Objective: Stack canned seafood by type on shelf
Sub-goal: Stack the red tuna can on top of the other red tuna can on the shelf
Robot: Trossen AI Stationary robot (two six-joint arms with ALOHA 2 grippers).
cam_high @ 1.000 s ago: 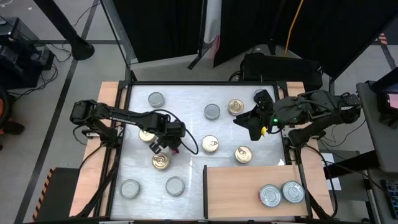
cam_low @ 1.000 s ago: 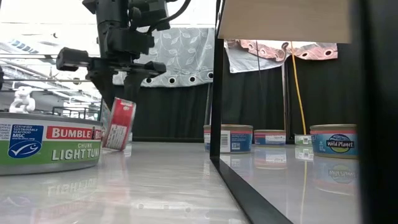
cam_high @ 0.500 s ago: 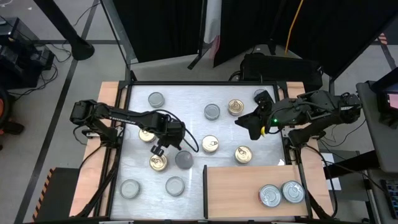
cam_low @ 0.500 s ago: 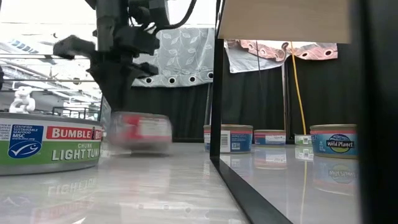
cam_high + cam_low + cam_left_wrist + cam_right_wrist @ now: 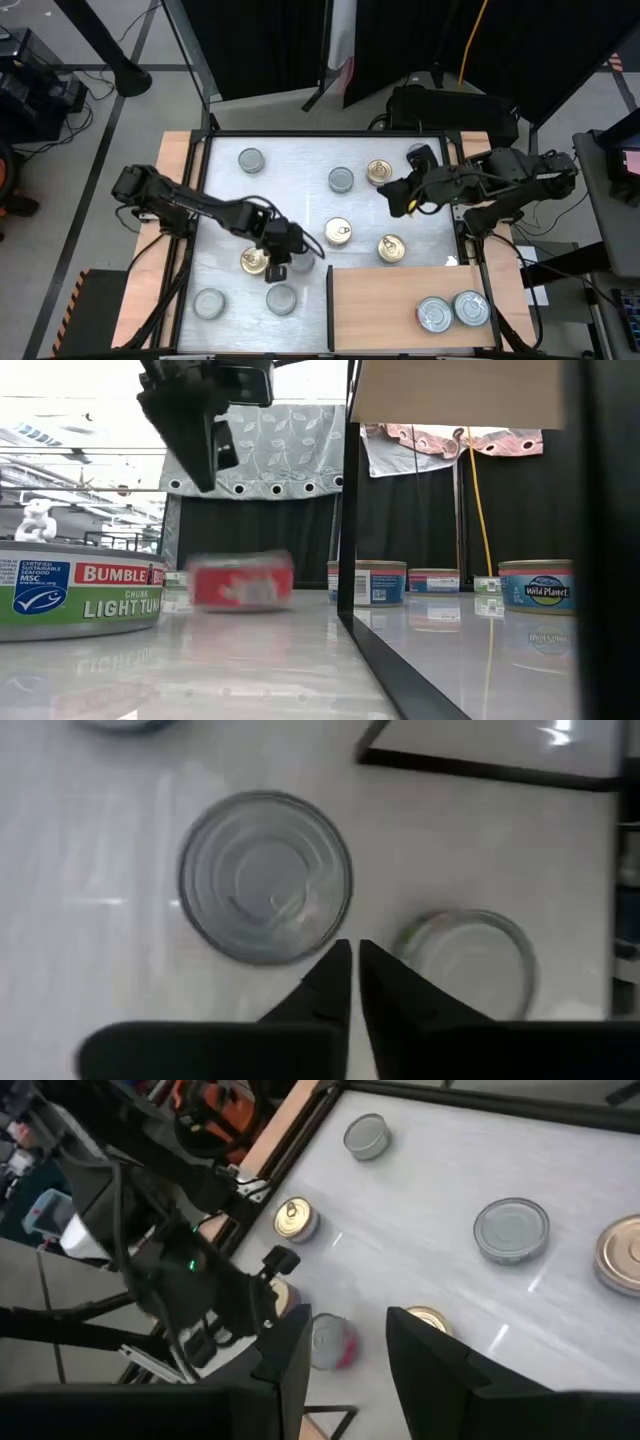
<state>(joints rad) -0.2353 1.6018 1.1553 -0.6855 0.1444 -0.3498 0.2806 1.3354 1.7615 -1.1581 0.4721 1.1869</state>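
Table (image 5: 300, 190) of glossy white carries most of the canned seafood, scattered flat and loose, while the shelf (image 5: 385, 305), a light-brown board at the near right corner, holds only two silver-topped tins (image 5: 452, 310) side by side near its right end. Sorting looks barely begun, and the step in hand seems to be a pickup on the left side.

The left gripper (image 5: 277, 262) hangs low over the table's near middle, between a gold-topped tin (image 5: 256, 261) and a silver-topped tin (image 5: 282, 298). In the left wrist view its jaws are pressed together and pinch nothing, their tips sitting between two silver tops just beside each other. A red-labelled tin (image 5: 241, 582) lies on the table below it in the low view, free of the fingers.

The right gripper (image 5: 400, 196) waits above the table's right side, near a gold tin (image 5: 379, 172); its jaws stand spread and empty.

My judgement: the left jaws must open, centre over one tin, descend, then close before carrying it to the shelf.
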